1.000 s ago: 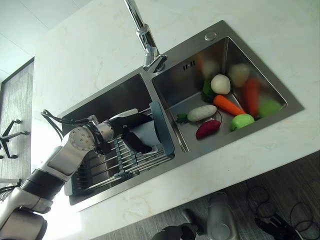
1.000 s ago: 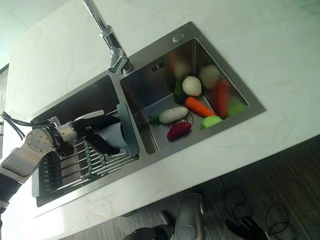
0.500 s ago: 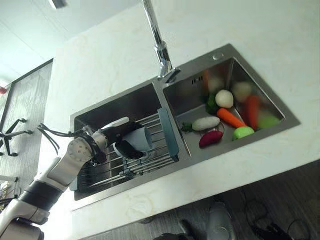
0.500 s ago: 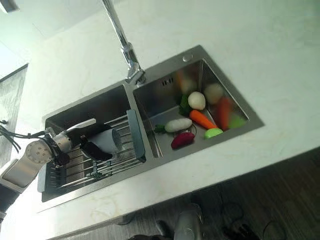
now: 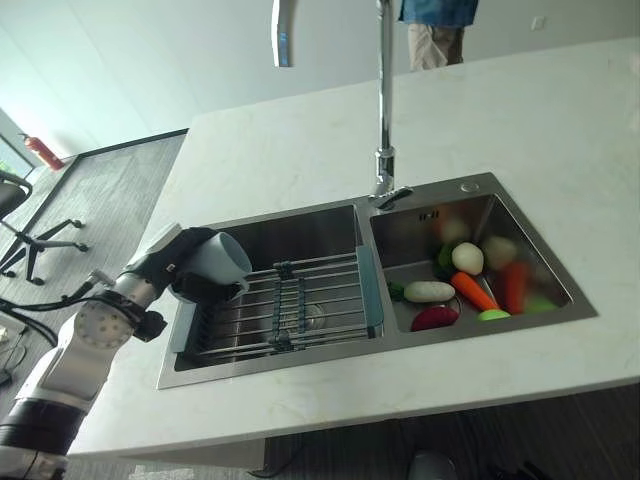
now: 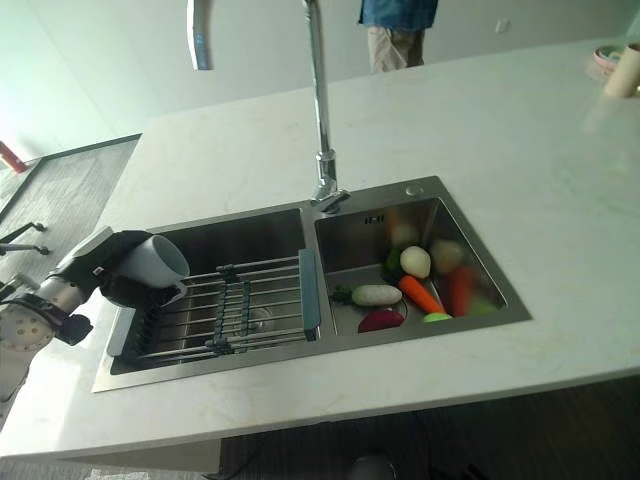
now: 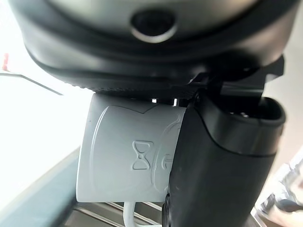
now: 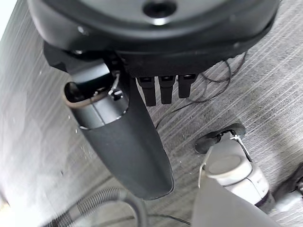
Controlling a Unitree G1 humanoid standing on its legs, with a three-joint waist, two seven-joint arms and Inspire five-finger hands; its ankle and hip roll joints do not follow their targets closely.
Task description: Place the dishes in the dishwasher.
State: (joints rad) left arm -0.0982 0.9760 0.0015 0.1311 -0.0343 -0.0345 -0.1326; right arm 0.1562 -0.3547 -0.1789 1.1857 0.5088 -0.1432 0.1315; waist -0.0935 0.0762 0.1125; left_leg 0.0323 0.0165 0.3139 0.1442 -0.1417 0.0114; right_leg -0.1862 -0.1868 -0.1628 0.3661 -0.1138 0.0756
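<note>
A pale grey-blue cup [image 5: 216, 262] lies on its side in my left hand [image 5: 160, 268], its mouth turned toward the sink's middle. The hand is shut on it, thumb below and fingers above. Cup [image 6: 155, 263] and hand [image 6: 98, 262] hover over the left end of a sliding wire rack [image 5: 290, 310] that spans the left basin [image 5: 300, 228]. In the left wrist view the cup's embossed wall [image 7: 128, 156] sits against the dark thumb [image 7: 222, 165]. My right hand [image 8: 128, 142] hangs over the grey floor, thumb straight, holding nothing.
The right basin holds toy vegetables [image 5: 465, 285]: a carrot, white radish, red and green pieces. A tall faucet [image 5: 383, 120] rises behind the divider. A person [image 5: 437, 30] stands beyond the white counter [image 5: 560, 130]. An office chair [image 5: 20, 230] stands on the floor at left.
The camera has swung, so the whole picture shifted. My left hand has carried the cup from the middle of the rack to its left end, by the sink's left rim.
</note>
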